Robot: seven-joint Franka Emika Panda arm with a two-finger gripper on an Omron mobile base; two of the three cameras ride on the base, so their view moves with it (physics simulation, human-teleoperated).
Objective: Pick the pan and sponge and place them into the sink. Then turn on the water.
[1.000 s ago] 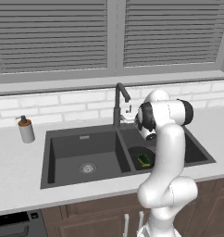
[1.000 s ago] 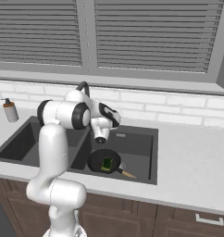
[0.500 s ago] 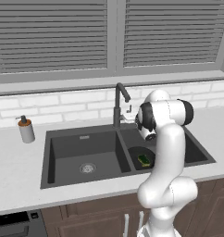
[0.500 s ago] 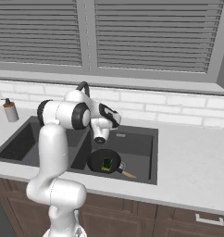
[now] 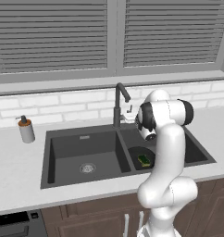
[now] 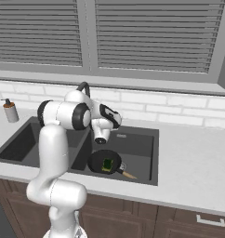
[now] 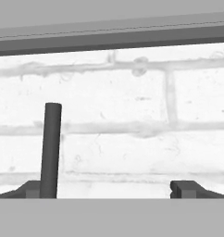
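Claw (image 6: 115, 115) open, held above sink (image 6: 137, 135). Below it, pan (image 6: 105, 162) in the basin, sponge (image 6: 107, 164) inside pan. Soap bottle (image 6: 10, 110) on worktop (image 6: 193, 167), well apart.

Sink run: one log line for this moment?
pan: in right basin of sink | sponge: on pan | gripper: open, empty, near faucet | water: off
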